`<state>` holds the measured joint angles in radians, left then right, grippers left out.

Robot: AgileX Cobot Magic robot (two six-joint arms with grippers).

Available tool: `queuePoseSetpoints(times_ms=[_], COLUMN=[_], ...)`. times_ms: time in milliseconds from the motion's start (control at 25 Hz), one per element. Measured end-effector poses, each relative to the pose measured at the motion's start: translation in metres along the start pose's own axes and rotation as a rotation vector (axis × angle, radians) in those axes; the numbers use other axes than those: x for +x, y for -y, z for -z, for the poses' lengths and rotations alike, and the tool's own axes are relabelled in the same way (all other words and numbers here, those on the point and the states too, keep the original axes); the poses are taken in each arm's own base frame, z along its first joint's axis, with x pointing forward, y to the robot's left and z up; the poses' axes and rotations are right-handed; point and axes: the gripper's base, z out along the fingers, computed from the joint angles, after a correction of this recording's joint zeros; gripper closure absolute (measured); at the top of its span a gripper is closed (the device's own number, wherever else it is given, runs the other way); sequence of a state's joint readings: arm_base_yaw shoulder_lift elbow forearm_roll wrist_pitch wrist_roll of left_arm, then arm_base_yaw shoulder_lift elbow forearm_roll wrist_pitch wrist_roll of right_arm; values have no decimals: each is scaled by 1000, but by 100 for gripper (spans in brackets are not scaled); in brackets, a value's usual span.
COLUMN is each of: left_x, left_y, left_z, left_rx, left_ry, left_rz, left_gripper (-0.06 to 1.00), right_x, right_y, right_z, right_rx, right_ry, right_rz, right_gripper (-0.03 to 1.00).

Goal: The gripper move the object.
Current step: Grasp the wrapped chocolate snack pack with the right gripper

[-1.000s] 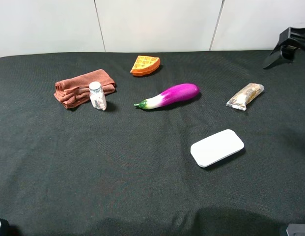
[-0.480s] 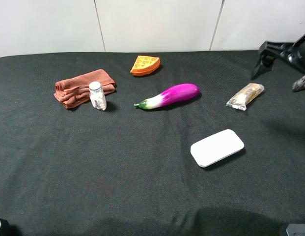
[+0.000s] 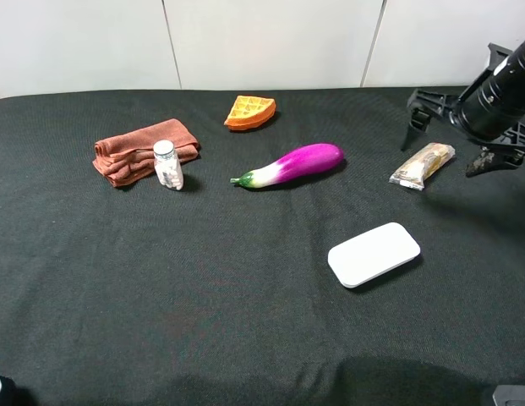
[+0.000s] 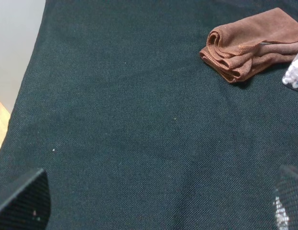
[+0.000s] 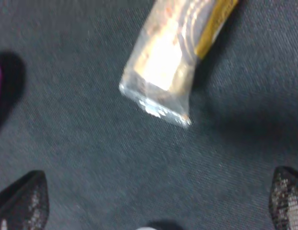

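Observation:
The object, a small snack packet (image 3: 423,165) in clear shiny wrap with tan-brown contents, lies flat on the black cloth at the right. My right gripper (image 3: 449,145) hangs just above and behind it, jaws part open, the packet not yet between the fingers. In the right wrist view the packet (image 5: 175,57) lies ahead of the right gripper (image 5: 156,206), untouched, with both fingertips spread partly apart. My left gripper (image 4: 157,199) is open over bare cloth at the left, holding nothing.
A purple eggplant (image 3: 292,165) lies left of the packet. A white rounded case (image 3: 374,254) sits nearer the front. An orange waffle wedge (image 3: 250,112) is at the back. A brown cloth (image 3: 139,150) and a small white bottle (image 3: 167,165) stand at the left.
My right arm has come in from the right edge, moving left and lower until its open jaws stand by the packet. The packet and the other things have not moved.

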<state>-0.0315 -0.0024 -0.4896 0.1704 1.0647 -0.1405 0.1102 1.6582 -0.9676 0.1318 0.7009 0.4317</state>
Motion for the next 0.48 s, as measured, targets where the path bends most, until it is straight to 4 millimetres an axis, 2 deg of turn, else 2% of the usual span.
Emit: queuePoseSetpoints(times_ms=[280, 480], left_x=[0, 0], left_y=[0, 0], left_z=[0, 0], left_rx=[0, 0], left_ry=[0, 0], left_rz=[0, 0], left_gripper=[-1, -1], right_x=[-22, -34], right_y=[-12, -18], right_z=[-6, -20], right_rx=[1, 21], right_ry=[-1, -30], right_rz=[-30, -46], right_gripper=[27, 27])
